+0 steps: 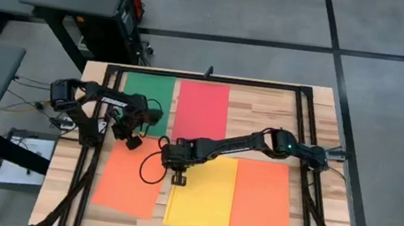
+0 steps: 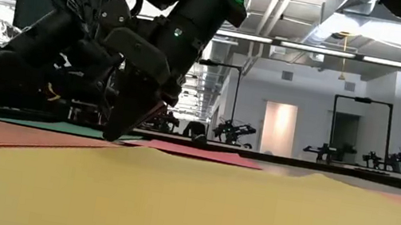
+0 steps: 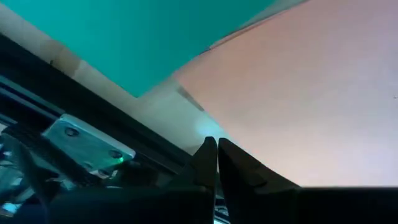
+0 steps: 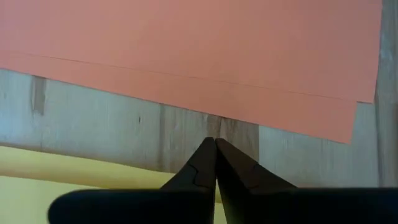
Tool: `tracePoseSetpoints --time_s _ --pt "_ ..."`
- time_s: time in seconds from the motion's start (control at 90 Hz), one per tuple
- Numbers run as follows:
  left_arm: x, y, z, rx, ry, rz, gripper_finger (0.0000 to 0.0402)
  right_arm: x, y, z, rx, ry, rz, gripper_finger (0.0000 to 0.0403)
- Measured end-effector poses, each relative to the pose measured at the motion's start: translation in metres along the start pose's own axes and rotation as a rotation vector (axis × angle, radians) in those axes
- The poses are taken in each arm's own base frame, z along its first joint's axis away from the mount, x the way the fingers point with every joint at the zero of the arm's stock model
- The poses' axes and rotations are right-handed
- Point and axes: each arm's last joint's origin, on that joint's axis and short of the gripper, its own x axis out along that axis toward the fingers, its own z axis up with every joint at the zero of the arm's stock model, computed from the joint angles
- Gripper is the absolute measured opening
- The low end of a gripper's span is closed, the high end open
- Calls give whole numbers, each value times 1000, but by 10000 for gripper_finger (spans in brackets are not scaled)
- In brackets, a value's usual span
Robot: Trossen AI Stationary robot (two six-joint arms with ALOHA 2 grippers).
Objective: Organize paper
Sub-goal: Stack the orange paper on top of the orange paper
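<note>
Yellow paper lies nearest you on the desk, orange sheets either side, green and red beyond. Your right pincer is pinched closed at the yellow sheet's edge; your left pincer, also closed, holds nothing.

Flat thin rectangular sheets: green paper beside pink-red paper; nearer row: orange paper, yellow paper, 2nd orange paper.
</note>
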Motion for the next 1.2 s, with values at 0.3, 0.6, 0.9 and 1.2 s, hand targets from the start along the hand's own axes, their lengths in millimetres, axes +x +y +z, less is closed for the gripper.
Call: tracePoseSetpoints --time_s 0.3,0.6,0.9,1.2 --pt "16 13 5 -224 28 -66 0 0 0 0 0 1 0 0" --pt "32 14 3 -357 15 -62 0 0 0 0 -3 -3 1 0" --pt "29 9 3 -337 -13 -52 0 16 -10 -1 18 -13 7 0" --pt "23 6 -1 -323 -55 -14 0 28 -21 -6 67 15 39 0"
